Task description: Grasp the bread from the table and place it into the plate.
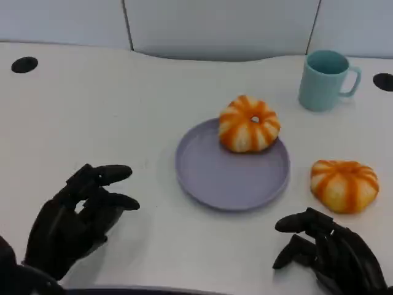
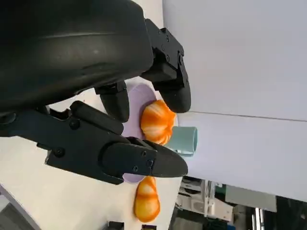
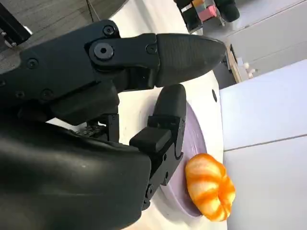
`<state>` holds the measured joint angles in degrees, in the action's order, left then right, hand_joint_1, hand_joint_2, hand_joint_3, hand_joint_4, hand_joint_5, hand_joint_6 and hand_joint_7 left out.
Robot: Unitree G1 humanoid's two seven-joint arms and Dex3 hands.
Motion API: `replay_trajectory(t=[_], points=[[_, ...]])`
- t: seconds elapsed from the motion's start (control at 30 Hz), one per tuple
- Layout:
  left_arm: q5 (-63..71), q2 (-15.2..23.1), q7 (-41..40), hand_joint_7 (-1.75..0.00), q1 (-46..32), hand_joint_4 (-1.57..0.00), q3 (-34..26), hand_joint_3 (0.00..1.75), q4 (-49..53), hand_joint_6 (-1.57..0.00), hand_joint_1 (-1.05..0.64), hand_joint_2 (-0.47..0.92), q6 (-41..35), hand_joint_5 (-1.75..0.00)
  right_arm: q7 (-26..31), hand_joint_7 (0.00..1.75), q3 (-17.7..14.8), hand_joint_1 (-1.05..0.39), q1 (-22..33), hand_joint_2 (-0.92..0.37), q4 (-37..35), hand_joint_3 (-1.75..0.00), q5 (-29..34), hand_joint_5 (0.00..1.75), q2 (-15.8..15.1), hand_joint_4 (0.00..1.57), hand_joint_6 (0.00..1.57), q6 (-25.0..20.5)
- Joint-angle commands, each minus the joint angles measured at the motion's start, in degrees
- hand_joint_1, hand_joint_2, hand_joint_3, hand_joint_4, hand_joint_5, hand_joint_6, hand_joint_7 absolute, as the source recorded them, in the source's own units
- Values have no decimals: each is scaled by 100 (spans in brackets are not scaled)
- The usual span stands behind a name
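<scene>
Nearest the front edge of the white table, both hands are holding nothing: the left hand is hovering toward the front left corner with its fingers loosely spread and pointing inward, and the right hand is lying toward the front right corner, fingers parted and curling slightly, empty as well. Just beyond the right hand, an orange-and-cream striped bread roll is lying on the bare table, just beside the right rim of the lavender plate and apart from it. The plate is sitting near the middle of the table, and a second bread roll of the same kind is already sitting on the far part of it, slightly overhanging the far rim. Farther back, toward the far right corner, a teal mug is standing upright. Judging from this, the task is looking partly done: one roll is lying in the plate, while the other is waiting on the table, probably for the right hand, which is nearest and not yet touching it.
</scene>
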<state>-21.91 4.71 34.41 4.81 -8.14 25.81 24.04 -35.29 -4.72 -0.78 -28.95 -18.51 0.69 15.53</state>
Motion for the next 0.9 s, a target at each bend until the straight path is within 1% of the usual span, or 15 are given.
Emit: replay_trajectory(t=[0.03,0.07,0.17,0.33,0.6,0.9], points=[[327,-19,-208,-128,-123,-26,-104,22,393,-24,-62,92,582,-157,71,105,-106,-46,-3,-92,-5,-45,-45,148,-57,52,54,12],[376,-17,-247,-136,-122,-24,-133,22,490,-22,-60,92,711,-163,66,105,-119,-45,-16,-92,-37,-46,-48,148,-50,51,53,55],[444,-62,-467,-142,-230,-26,-191,19,505,-24,-57,92,732,-168,127,107,-138,-43,-16,-92,-34,-47,-11,148,-25,50,52,105],[373,-106,-460,-143,-320,-27,-199,19,549,-26,-55,92,723,-170,220,109,-162,-43,-38,-92,-88,-48,50,150,-8,48,50,229],[242,-189,-433,-146,-303,-28,-266,18,586,-27,-55,92,660,-171,200,112,-190,-44,-63,-92,-128,-47,28,152,-35,47,48,223],[209,-218,-354,-153,-211,-29,-268,18,724,-25,-56,92,684,-175,39,114,-301,-43,-202,-92,-439,-47,-19,151,-91,46,47,431]])
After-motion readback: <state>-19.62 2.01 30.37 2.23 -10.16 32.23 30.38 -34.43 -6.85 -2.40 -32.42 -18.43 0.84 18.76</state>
